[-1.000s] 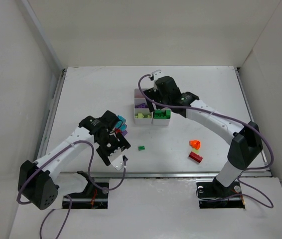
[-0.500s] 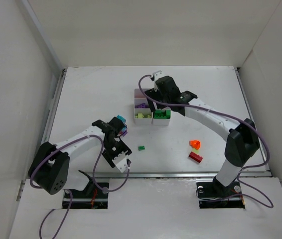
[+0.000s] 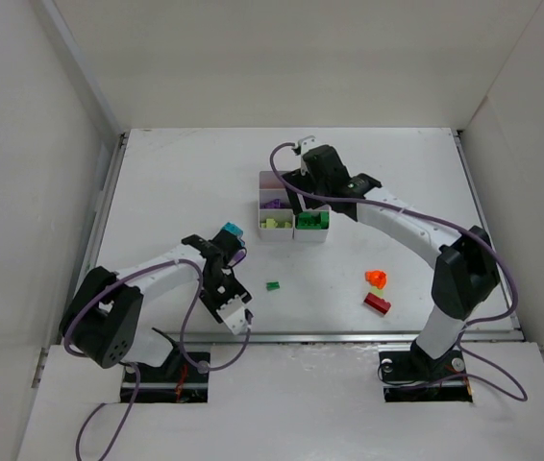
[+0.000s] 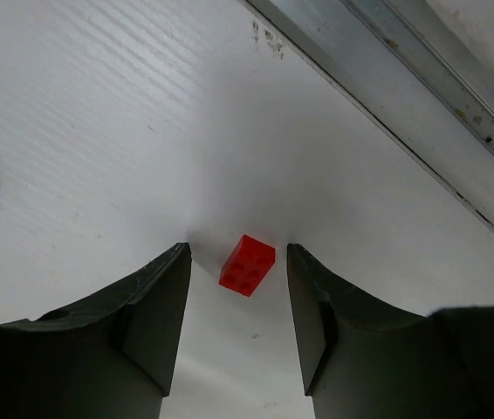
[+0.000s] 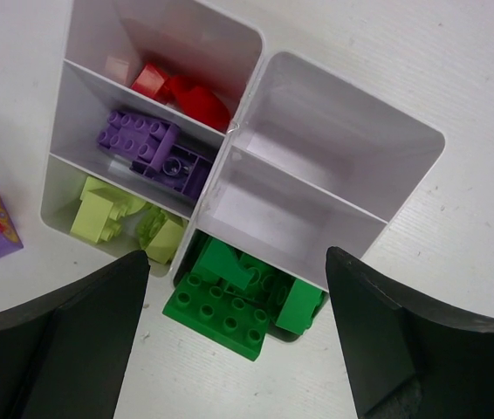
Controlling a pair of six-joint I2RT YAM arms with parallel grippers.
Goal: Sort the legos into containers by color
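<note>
left gripper [image 4: 236, 251] jaws narrower than before, flanking red lego [image 4: 247, 264] mid-frame, gaps both sides. right gripper [image 5: 236, 255] wide, holding nothing, over tray [image 5: 317, 113]: red bricks [image 5: 186, 94] upper left, purple bricks [image 5: 155, 148] and yellow-green bricks [image 5: 99, 214] below, green bricks [image 5: 229, 297] lower right.

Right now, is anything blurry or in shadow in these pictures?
Left wrist: red brick sharp, soft shadow around it, dark left fingers slightly soft. Right wrist: tray crisp, right fingers blurred. Top external: even light, faint shadows, no glare.
</note>
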